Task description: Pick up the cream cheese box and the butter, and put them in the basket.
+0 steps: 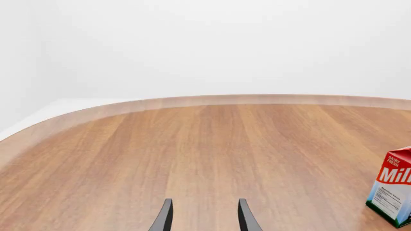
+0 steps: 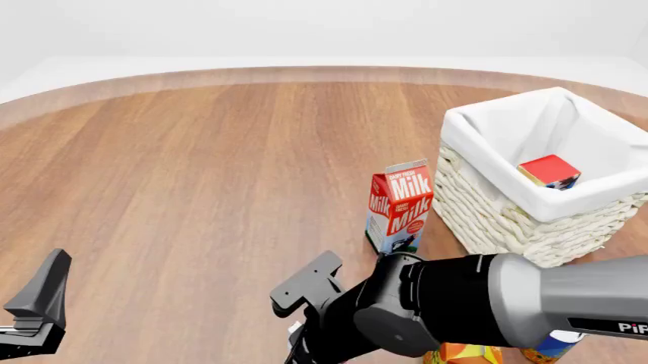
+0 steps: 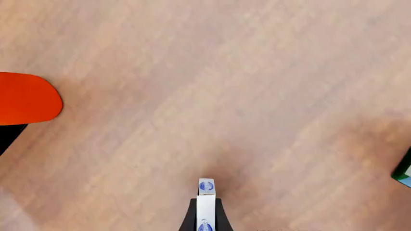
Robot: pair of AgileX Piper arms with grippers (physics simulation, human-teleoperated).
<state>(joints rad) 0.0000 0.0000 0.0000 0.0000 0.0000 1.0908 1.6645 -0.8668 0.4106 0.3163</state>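
Note:
The butter [image 2: 550,171], a red and orange box with a blue-white end, lies inside the wicker basket [image 2: 506,216] at the right in the front view. My right gripper [image 3: 205,214] is shut on the cream cheese box [image 3: 206,202], a thin white box with blue marks seen edge-on, held over the wooden table. The right arm [image 2: 456,303] fills the near side of the front view and hides that gripper there. My left gripper [image 1: 202,214] stands open over bare wood with nothing between its fingers.
A red milk carton [image 2: 400,206] stands upright just left of the basket, also at the edge of the left wrist view [image 1: 393,192]. An orange juice carton [image 2: 460,354] and a blue tin can [image 2: 552,346] peek out below the right arm. A red-orange shape [image 3: 26,103] sits beside the held box.

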